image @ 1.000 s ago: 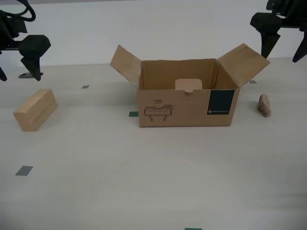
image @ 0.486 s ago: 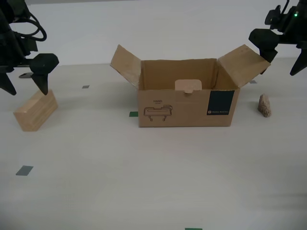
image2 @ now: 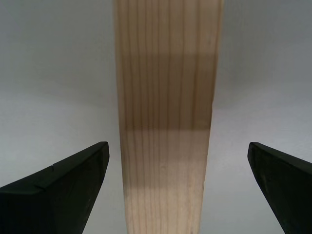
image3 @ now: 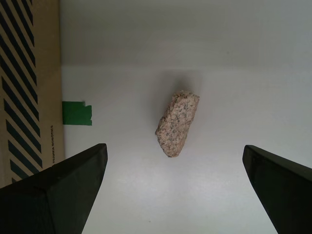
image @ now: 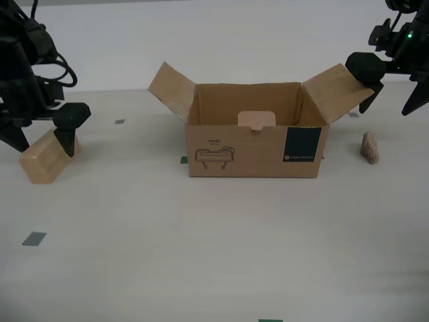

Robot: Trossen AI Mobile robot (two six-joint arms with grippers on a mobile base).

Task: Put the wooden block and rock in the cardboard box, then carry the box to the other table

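Cardboard box sits open mid-table. Wooden block lies at the exterior view's left, my second gripper spread wide astride it. Rock rests beside the box, my first gripper released above.

grained wood block, rough speckled rock — matt

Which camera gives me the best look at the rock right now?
The first wrist view: the rock lies bare on the table, large and sharp, between my first gripper's open jaws. The exterior view shows it only small, beyond the cardboard box toward that view's right. The second wrist view shows none of it, only the wooden block.
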